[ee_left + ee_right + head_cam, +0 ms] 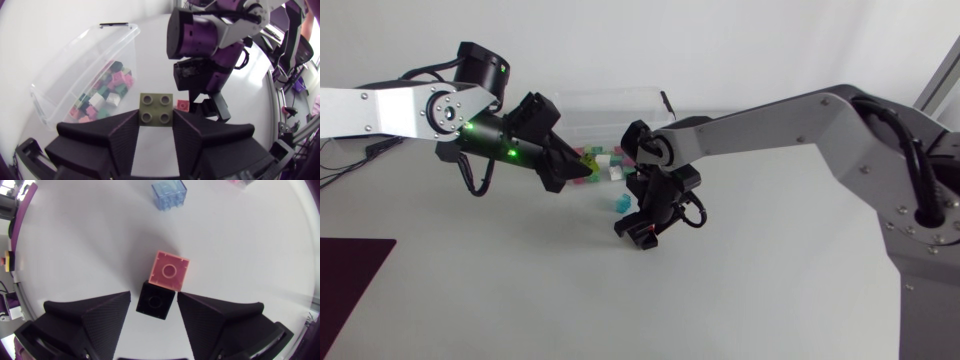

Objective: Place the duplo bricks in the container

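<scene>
Plainly, the job is partway done. The clear container [75, 55] holds a pile of bricks [107, 92] in pink, green, white and dark colours, covering most of its floor. At least 4 bricks are not yet in it: 1 is in the air and 3 lie on the counter [520, 280].

The left tool [156, 120] is closed on an olive brick [156, 107] with 4 studs, both fingers pressing its sides, studs facing the camera. It hangs just beside the container's open top, not yet over the pile, so I judge that a short carry and a release would finish that brick.

The right tool [154, 297] points down at the counter near the container's front, fingers spread apart and gripping nothing. A black brick [156, 304], upside down, lies between the 2 fingers, with a gap showing on either side. A pink brick [170, 270], also upside down, sits just ahead of the black one and touches it along a side. A clear blue brick [170, 193] lies farther ahead, well apart from both.

By my reading, the black brick is the next pick for the right arm, and closing on it could nudge the pink neighbour.
</scene>
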Motion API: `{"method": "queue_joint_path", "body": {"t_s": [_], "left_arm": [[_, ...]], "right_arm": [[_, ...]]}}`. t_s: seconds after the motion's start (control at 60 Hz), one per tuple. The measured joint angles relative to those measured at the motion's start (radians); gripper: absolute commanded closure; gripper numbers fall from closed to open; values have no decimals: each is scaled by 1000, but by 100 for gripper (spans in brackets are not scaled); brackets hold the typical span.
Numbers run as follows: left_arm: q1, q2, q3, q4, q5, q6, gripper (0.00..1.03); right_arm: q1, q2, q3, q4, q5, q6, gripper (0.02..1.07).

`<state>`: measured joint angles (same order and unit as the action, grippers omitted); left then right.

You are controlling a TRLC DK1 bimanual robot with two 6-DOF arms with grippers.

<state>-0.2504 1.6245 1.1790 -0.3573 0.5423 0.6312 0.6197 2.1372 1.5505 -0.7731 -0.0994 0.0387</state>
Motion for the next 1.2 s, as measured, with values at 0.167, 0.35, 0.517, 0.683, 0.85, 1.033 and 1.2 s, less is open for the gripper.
{"method": "queue_joint_path", "body": {"t_s": [0.167,0.35,0.517,0.683,0.85,1.033,1.2], "left_arm": [[10,-21,0,80,0,-74,83],[30,-28,7,163,0,-163,83],[33,-29,23,246,-28,-243,83],[32,-10,75,309,-74,-307,84],[19,29,107,369,-133,-360,83],[3,115,165,404,-179,-400,83],[2,202,230,437,-228,-415,83]], "right_arm": [[-1,21,2,-13,12,10,61],[-1,21,2,-13,19,14,70],[-1,13,-2,-11,19,14,70],[-1,-49,-33,-13,27,14,70],[-10,-148,-34,-21,37,14,70],[-32,-194,-34,-40,39,14,70],[-51,-228,-33,-62,42,14,70]]}}
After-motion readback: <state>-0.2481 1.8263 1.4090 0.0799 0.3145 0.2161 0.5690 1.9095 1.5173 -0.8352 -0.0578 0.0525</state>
